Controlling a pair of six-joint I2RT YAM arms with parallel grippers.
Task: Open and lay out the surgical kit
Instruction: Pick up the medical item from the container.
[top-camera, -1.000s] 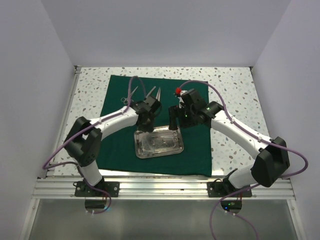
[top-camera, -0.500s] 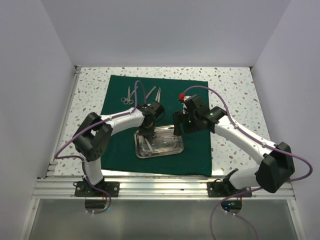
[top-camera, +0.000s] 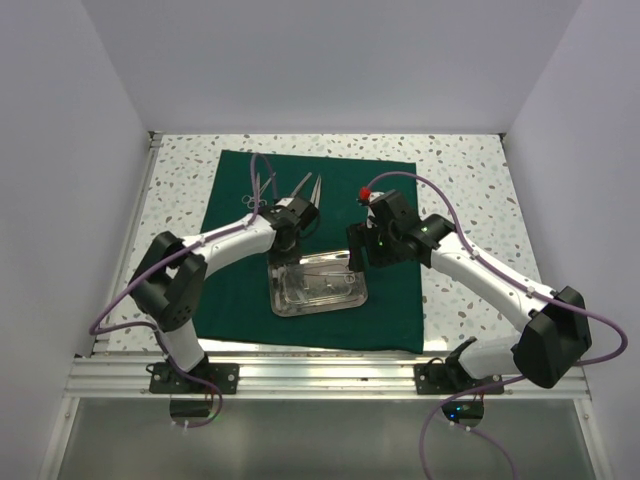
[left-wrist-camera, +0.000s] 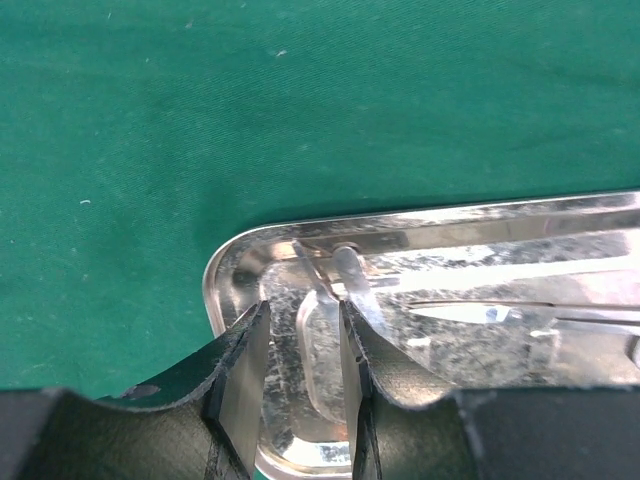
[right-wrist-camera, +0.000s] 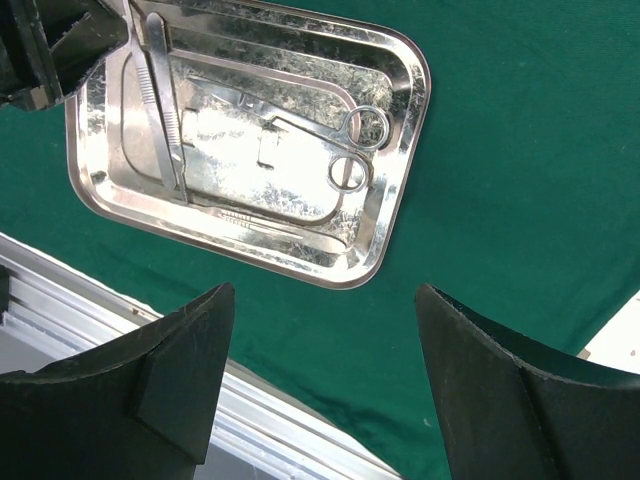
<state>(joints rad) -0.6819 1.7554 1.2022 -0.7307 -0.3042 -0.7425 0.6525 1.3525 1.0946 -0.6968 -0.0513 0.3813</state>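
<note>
Hazard: tweezers (right-wrist-camera: 160, 100) may slip or drag the steel tray (top-camera: 318, 287), lying lower centre of frame on green cloth (top-camera: 230, 290); left tool (left-wrist-camera: 303, 330) part open at tray's upper-left corner, grip on them not discernible; right tool (right-wrist-camera: 322, 300) spread wide, empty.

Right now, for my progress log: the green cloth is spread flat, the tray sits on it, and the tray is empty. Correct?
No. The tray is not empty: the right wrist view shows scissors and forceps lying in it. The cloth is spread flat with the tray on it, as you say.
</note>
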